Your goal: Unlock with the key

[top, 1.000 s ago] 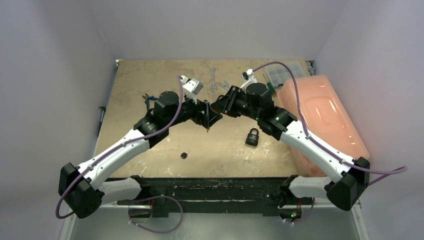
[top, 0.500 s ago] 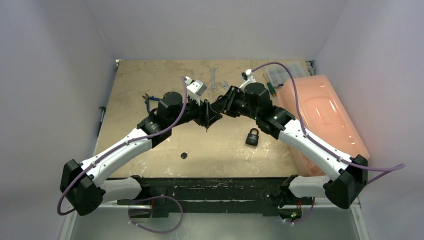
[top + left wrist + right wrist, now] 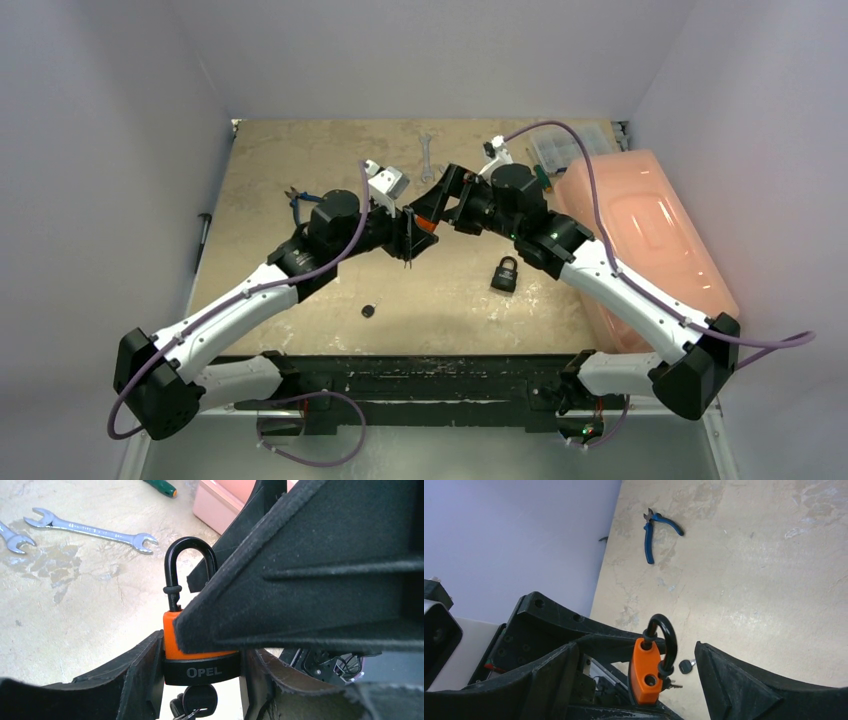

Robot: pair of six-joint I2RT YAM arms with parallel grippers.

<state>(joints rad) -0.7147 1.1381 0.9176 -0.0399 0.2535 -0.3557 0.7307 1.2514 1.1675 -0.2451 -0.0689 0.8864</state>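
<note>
An orange and black padlock (image 3: 200, 660) is clamped by its black lower body between the fingers of my left gripper (image 3: 200, 669), above the table. A black-headed key (image 3: 201, 699) sticks out of its underside with more keys hanging there. In the right wrist view the black shackle (image 3: 667, 635) is raised, and its free leg stands outside the empty hole in the orange top (image 3: 645, 672). My right gripper (image 3: 636, 652) is open, one finger on each side of the padlock and clear of it. From above, both grippers meet at the padlock (image 3: 427, 222).
A second, black padlock (image 3: 504, 273) stands on the table below the right arm. A loose key (image 3: 369, 311) lies near the front. Blue pliers (image 3: 655, 527), wrenches (image 3: 90, 530), a green screwdriver (image 3: 161, 487) and a pink bin (image 3: 640, 240) lie around.
My left gripper closed on the padlock's body. After that my right gripper's jaws spread wide and let go of it. Both arms stayed at the meeting point.
</note>
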